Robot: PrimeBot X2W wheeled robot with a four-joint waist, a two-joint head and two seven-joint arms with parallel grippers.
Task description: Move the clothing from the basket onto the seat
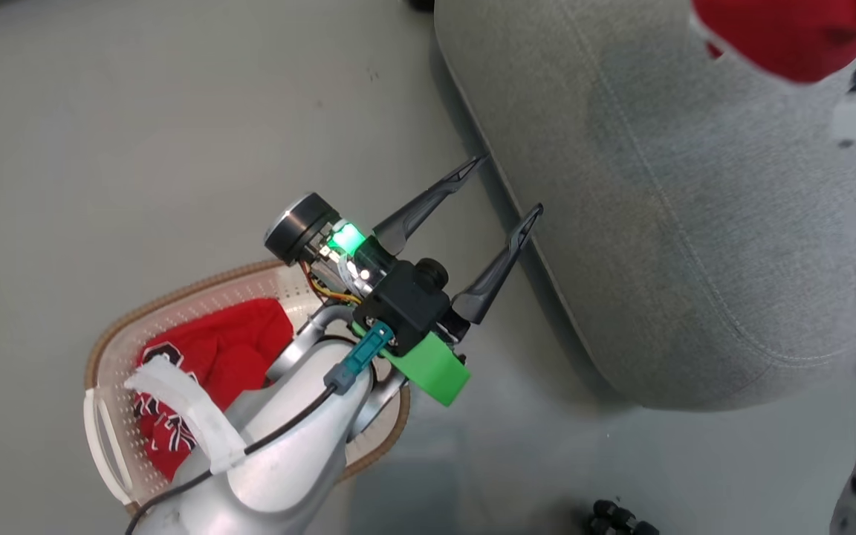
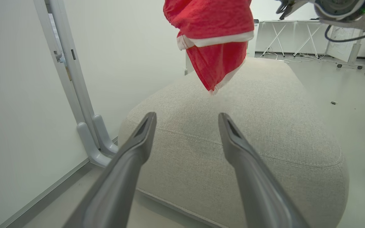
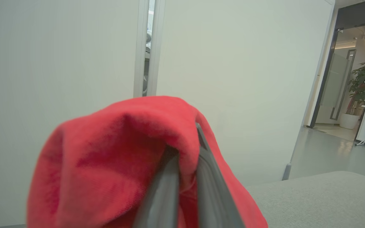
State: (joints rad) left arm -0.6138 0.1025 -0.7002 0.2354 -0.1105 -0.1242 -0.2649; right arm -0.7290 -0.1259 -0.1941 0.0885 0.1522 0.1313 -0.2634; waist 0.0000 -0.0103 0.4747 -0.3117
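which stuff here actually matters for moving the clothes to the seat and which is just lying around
Job: plain red piece, pinched in the shut right gripper over the seat; red jersey in the basket; open left gripper.
Lying about: potted plant; partition foot.

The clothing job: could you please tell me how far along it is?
Done: no garment lies on the seat yet. In hand: the right end effector is shut on the plain red piece, hanging above the seat. Remaining: the red jersey sits in the basket, and the left end effector is open, empty.
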